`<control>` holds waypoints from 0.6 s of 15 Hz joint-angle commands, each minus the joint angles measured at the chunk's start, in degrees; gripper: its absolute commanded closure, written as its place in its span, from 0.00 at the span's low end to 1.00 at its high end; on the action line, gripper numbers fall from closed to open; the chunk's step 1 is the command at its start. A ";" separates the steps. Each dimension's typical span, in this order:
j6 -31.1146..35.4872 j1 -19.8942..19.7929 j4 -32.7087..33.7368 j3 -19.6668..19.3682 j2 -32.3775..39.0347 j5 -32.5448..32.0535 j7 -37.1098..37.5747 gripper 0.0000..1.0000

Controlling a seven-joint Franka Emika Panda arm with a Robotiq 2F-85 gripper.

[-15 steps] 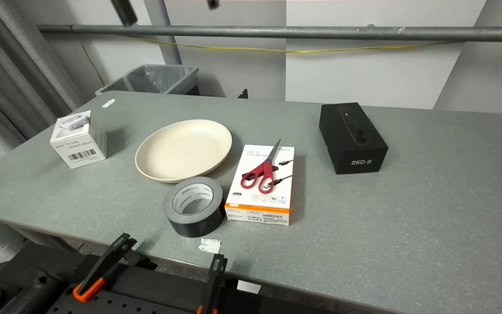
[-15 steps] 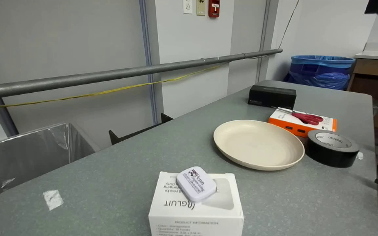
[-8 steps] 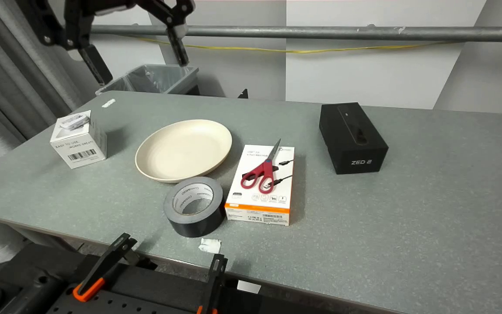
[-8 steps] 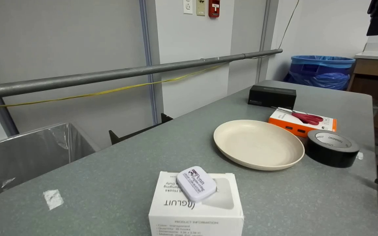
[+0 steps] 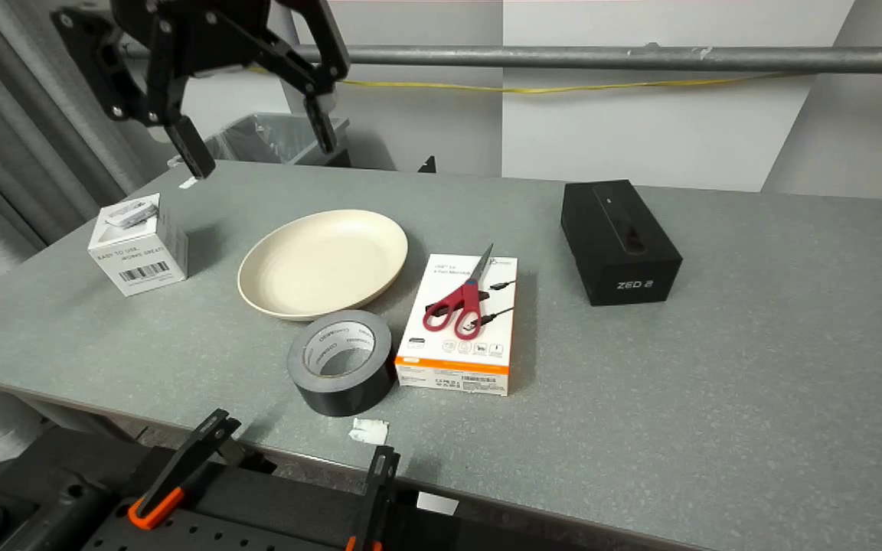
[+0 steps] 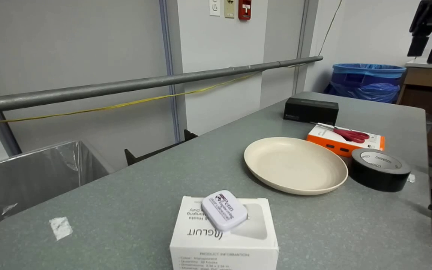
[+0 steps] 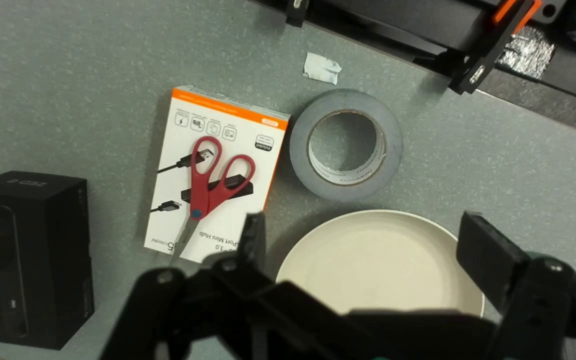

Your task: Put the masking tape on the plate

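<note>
The masking tape (image 5: pixel 343 398) is a thick roll lying flat on the counter (image 5: pixel 755 383), grey on its upper face, glossy black around the side, with a pale printed core. In an exterior view it sits left of centre in the lower half of the frame, just beside the cream plate (image 5: pixel 325 264) and the white-and-orange box (image 5: pixel 452 353) that bears red-handled scissors (image 5: pixel 469 295); whether it touches either, I cannot tell. The wrist view gives the roll from above. Dark ports (image 6: pixel 344 150) in the box's orange side and a blue-lined bin (image 6: pixel 366 82) at upper right show only in an exterior view. The gripper (image 5: pixel 263 157) hangs at upper left of an exterior view, well above the counter, its jaws spread wide and pointing down; in the wrist view the plate shows partly between them.
</note>
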 commanded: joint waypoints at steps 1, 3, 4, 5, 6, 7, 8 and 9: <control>8.37 1.36 -0.13 -1.14 11.45 4.77 0.27 0.00; 12.30 1.97 -0.27 -0.85 17.02 8.10 -0.03 0.00; 14.23 2.25 -0.32 -0.42 19.86 9.51 0.01 0.00; 15.72 2.60 -0.35 -0.10 22.27 11.05 -0.06 0.00; 16.82 2.84 -0.36 0.45 25.09 12.13 0.10 0.00; 18.38 3.06 -0.35 0.88 27.72 13.22 -0.10 0.00; 20.56 3.35 -0.35 1.46 30.63 14.47 -0.02 0.00; 21.45 3.67 -0.35 2.06 32.36 15.98 -0.07 0.00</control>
